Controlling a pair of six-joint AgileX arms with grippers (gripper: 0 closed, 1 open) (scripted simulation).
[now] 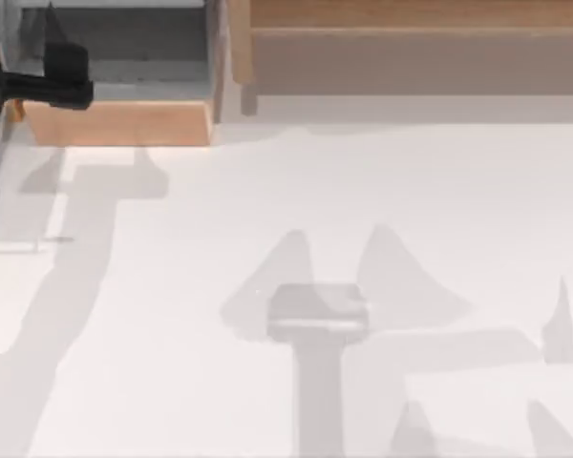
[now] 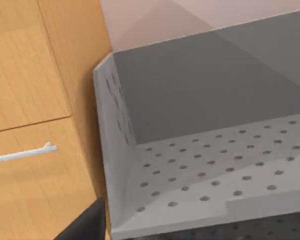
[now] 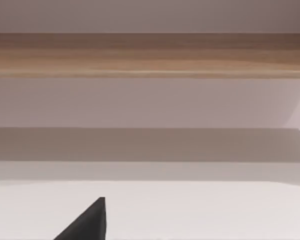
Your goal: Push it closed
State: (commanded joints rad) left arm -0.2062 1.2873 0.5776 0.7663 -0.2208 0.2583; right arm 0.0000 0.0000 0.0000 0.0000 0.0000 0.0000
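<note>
The long shelf's end post stands edge-on at the back of the table in the top view. It is a narrow orange-brown strip with a pale grey side, joined to the long shelf as its left support. My left gripper (image 1: 74, 92) hovers over the left part of the open drawer (image 1: 115, 122), a drawer's width left of the post and apart from it. In the left wrist view the drawer's grey perforated inside (image 2: 205, 175) lies just below. My right gripper (image 3: 90, 222) faces the wooden shelf board (image 3: 150, 55) from a distance.
The drawer's wood front (image 1: 119, 124) juts toward the table's middle. Wood cabinet fronts with a white bar handle (image 2: 25, 154) lie beside the drawer. The long shelf board (image 1: 411, 19) runs along the back right. White tabletop (image 1: 363, 191) spreads in front.
</note>
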